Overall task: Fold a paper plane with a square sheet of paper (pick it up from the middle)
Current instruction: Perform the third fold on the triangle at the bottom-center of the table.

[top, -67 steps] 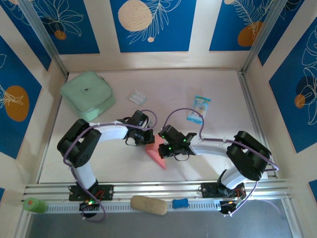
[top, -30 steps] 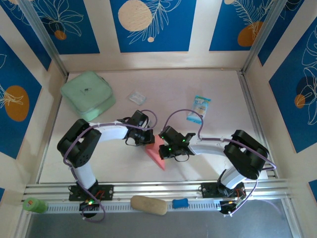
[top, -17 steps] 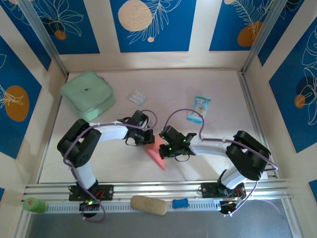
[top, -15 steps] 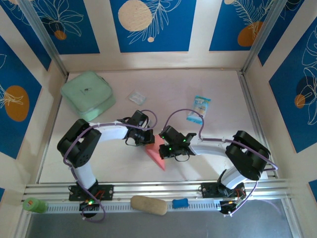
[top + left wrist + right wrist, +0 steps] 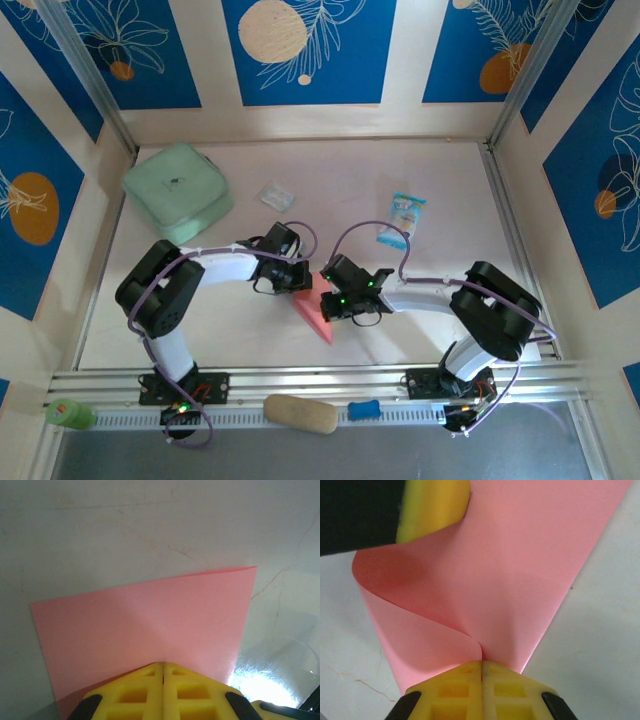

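The square sheet of paper (image 5: 318, 314) is salmon-pink and sits between both grippers at the table's middle front. In the left wrist view the paper (image 5: 150, 612) spreads flat ahead, and my left gripper (image 5: 163, 665) is shut with its yellow tips pinching the near edge. In the right wrist view the paper (image 5: 510, 570) bends over in a soft curl, and my right gripper (image 5: 481, 663) is shut on the curled edge. The left gripper's yellow finger (image 5: 432, 505) presses the paper at the curl. From above, the left gripper (image 5: 297, 283) and right gripper (image 5: 327, 298) nearly meet. The paper plane is not yet folded.
A mint-green pouch (image 5: 178, 192) lies at the back left, a small clear wrapper (image 5: 277, 195) beside it, and a blue-and-white snack packet (image 5: 402, 219) at the back right. On the near rail lie a tan roll (image 5: 300, 414), a blue piece (image 5: 364, 409) and a green cylinder (image 5: 68, 413).
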